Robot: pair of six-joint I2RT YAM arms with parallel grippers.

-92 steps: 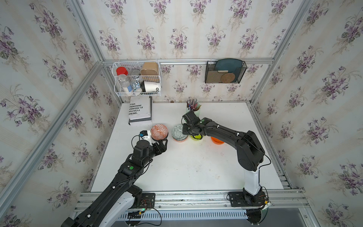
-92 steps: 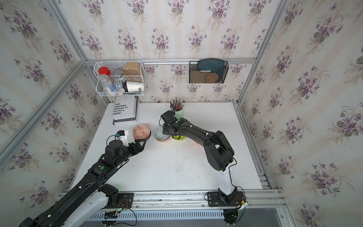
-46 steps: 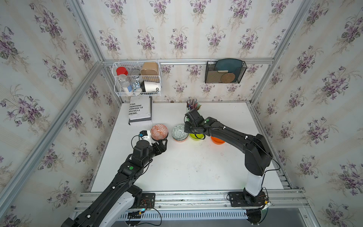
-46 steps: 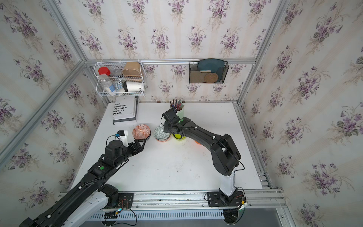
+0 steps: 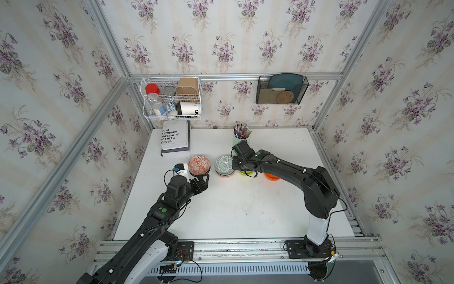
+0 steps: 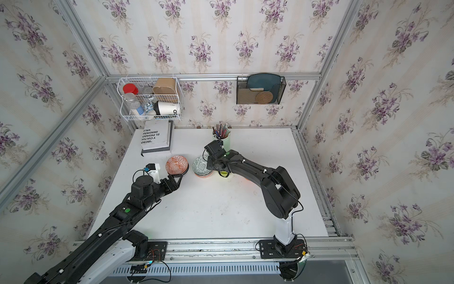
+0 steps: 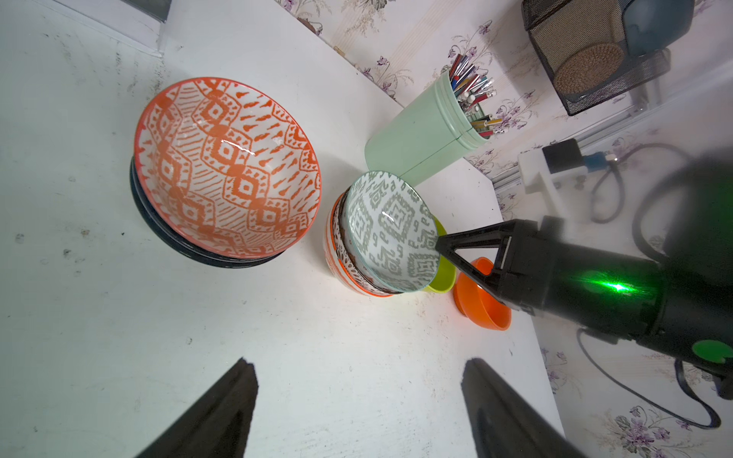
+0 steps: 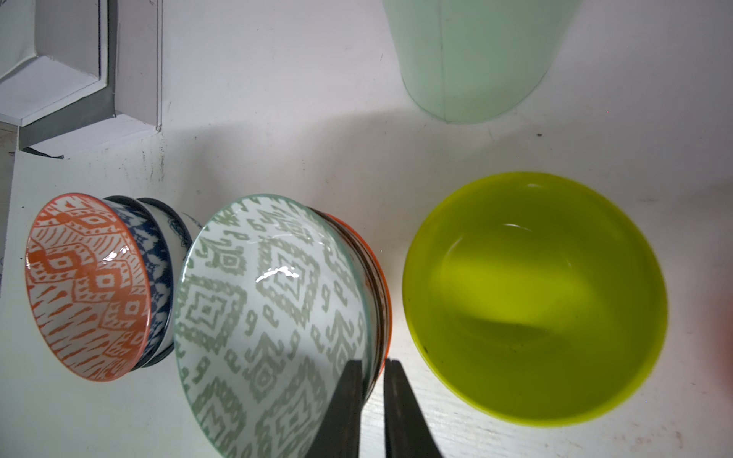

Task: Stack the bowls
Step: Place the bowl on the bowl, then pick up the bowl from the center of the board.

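right end effector (image 8: 372,368) narrow, pinching grey-green bowl (image 8: 273,317) rim | left end effector (image 7: 359,361) wide, empty | I'd lift straight and level, lest bowls beneath (image 7: 334,257) drag along

White rectangular book (image 5: 175,139) w/ black block print, lying flat at back of table, text upside down in both top views. Lines: "IBERO", "Y CULTU..", "EL PASADO", "IMAGINA..", "VAL..", line ends not legible. White paper cup (image 5: 189,108) lying sideways in white wire basket (image 5: 169,79): black letters, approx. "OD", rest hidden.
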